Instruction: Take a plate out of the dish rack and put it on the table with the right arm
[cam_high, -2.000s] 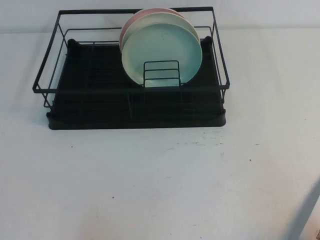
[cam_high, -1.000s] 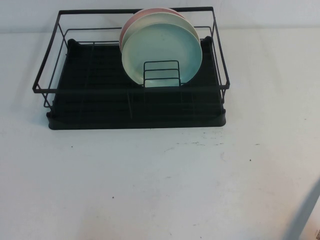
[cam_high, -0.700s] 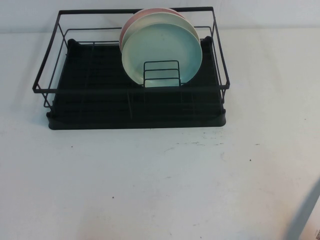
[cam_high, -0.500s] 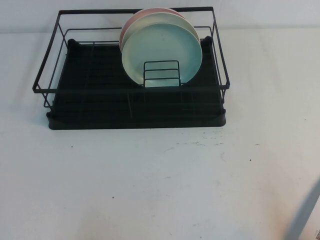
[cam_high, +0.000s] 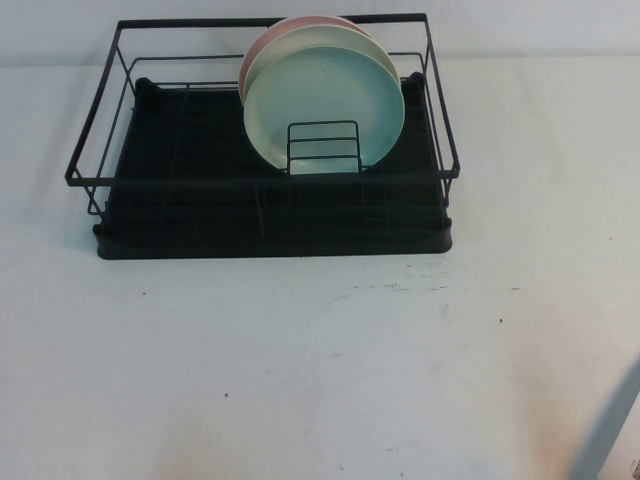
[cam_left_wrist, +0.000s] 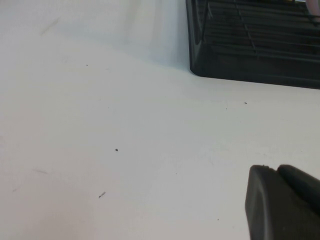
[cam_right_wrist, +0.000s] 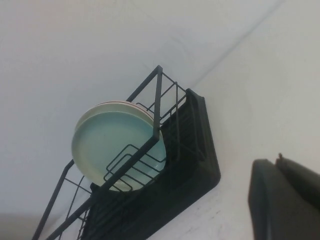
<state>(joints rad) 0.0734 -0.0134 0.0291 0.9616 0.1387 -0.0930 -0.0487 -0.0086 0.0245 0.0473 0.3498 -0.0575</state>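
Nearest the robot, the bare white table (cam_high: 320, 370). The right gripper (cam_right_wrist: 287, 200) sits low at about 5 o'clock, off the high view's edge, jaws closed on nothing; the left gripper (cam_left_wrist: 282, 202) is parked at about 7 o'clock, its fingers not tellable. Farther, toward 12 o'clock, the black dish rack (cam_high: 270, 215) holds the mint plate (cam_high: 322, 105) upright against a wire divider (cam_high: 323, 148), well apart from the right gripper. It looks rigid, glossy, likely slippery and breakable; the exposed top rim seems the best hold
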